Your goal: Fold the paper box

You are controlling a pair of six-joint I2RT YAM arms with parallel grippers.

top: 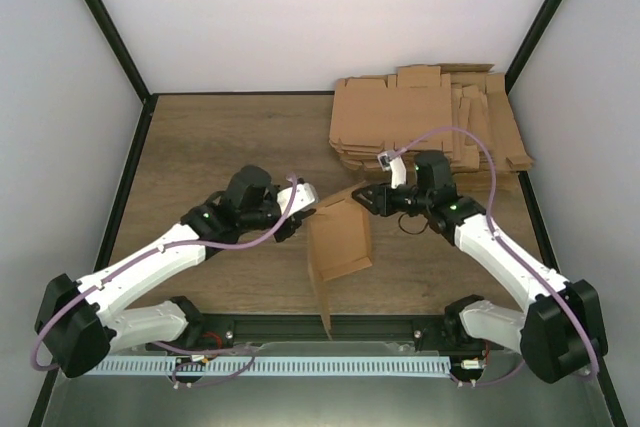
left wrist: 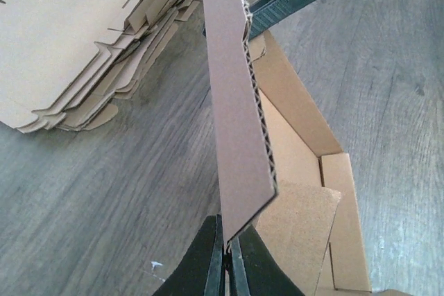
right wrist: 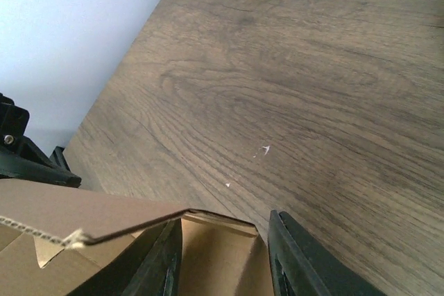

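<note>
Paper box (top: 340,237), partly raised, stands mid-tabletop (top: 220,137) toward the near edge. The left gripper (left wrist: 227,240) has its jaws clenched on the edge of an upright flap. The right gripper (right wrist: 223,221) straddles the box's far rim with its jaws apart; whether they press it I cannot tell. A pile of flat blanks (top: 420,117) lies by the far right corner.

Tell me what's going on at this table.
Two robot arms are partway through folding a cardboard box in the middle of the table. The left gripper is pinched shut on the edge of one panel, which stands upright. The right gripper sits at the box's other side with its jaws apart over a folded edge, not clearly clamping anything. The box is only half formed, with loose flaps. A pile of flat cardboard sheets lies at the far right.
</note>
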